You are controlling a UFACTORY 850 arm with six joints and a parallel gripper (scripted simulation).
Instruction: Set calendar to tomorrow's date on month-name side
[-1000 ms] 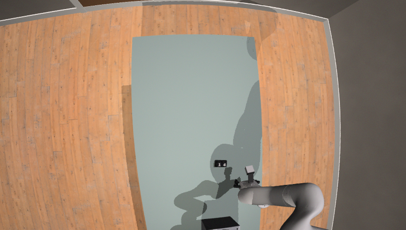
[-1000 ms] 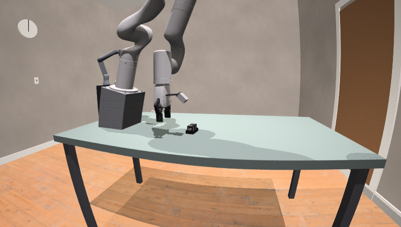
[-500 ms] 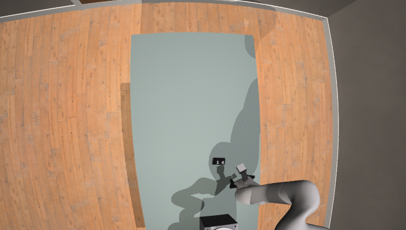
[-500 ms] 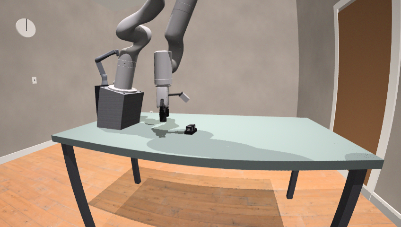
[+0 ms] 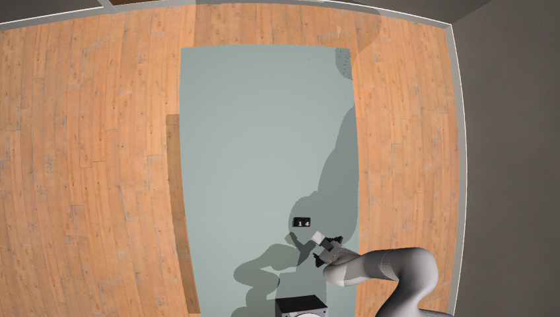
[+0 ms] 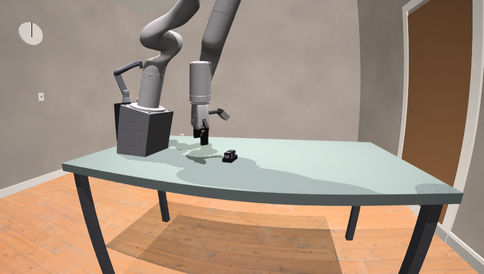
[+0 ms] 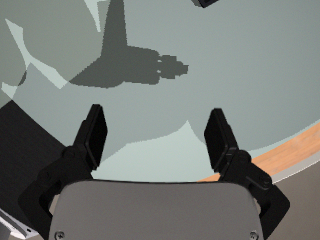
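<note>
From overhead, white 1 and 4 show atop the small black calendar tray with two black cubes (image 5: 302, 222) (image 6: 229, 156) on the pale green table (image 5: 251, 137) (image 6: 305, 162) (image 7: 270, 65); side-on I see a 5. The black-fingered grey gripper (image 5: 327, 250) (image 6: 202, 142) (image 7: 156, 119) hangs released.

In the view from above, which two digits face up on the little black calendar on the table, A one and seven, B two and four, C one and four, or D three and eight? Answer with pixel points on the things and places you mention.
C: seen from above, the cubes in the calendar (image 5: 295, 222) (image 6: 229, 160) show a white 1 and a white 4 on their upward faces.
</note>
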